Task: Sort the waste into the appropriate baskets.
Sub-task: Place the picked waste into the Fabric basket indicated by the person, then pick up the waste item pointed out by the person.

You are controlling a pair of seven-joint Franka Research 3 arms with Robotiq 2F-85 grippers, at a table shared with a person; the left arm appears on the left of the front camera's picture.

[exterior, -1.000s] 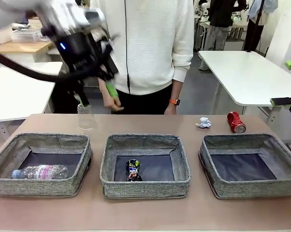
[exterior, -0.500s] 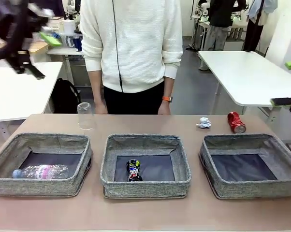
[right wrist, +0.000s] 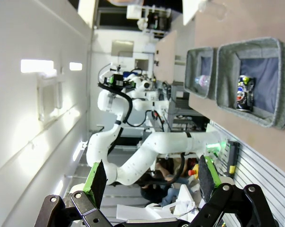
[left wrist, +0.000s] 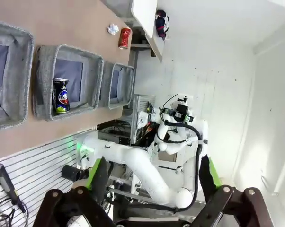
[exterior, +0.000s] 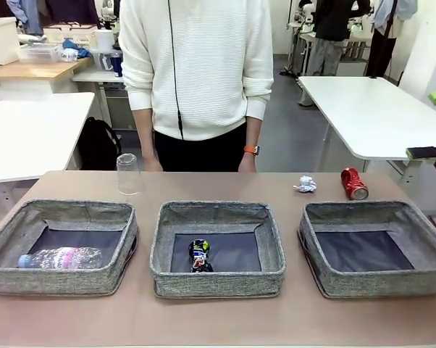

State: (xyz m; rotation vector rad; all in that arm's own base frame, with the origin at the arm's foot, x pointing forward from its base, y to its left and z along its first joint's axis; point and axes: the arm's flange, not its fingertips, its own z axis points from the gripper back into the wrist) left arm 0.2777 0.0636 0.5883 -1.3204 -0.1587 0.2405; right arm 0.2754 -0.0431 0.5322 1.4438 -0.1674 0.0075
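Note:
Three grey baskets stand in a row: left (exterior: 66, 281), middle (exterior: 218, 284), right (exterior: 377, 286). A clear bottle with a pink label (exterior: 61, 257) lies in the left one. A crushed dark can (exterior: 198, 255) lies in the middle one. The right one holds nothing. Behind them on the table are an upturned clear cup (exterior: 127, 174), a white paper ball (exterior: 304, 184) and a crushed red can (exterior: 353, 183). My left gripper (left wrist: 153, 177) is open and holds nothing, well away from the table. My right gripper (right wrist: 151, 182) is open too, off the table's right side.
A person in a white sweater (exterior: 200, 72) stands at the far edge, arms hanging down behind the table. White tables stand behind at left (exterior: 30, 130) and right (exterior: 370, 109). Bare tabletop (exterior: 218, 319) runs in front of the baskets.
My left arm, which was above the cup, has swung up and away to the left and out of the front view. The cup stays where it was.

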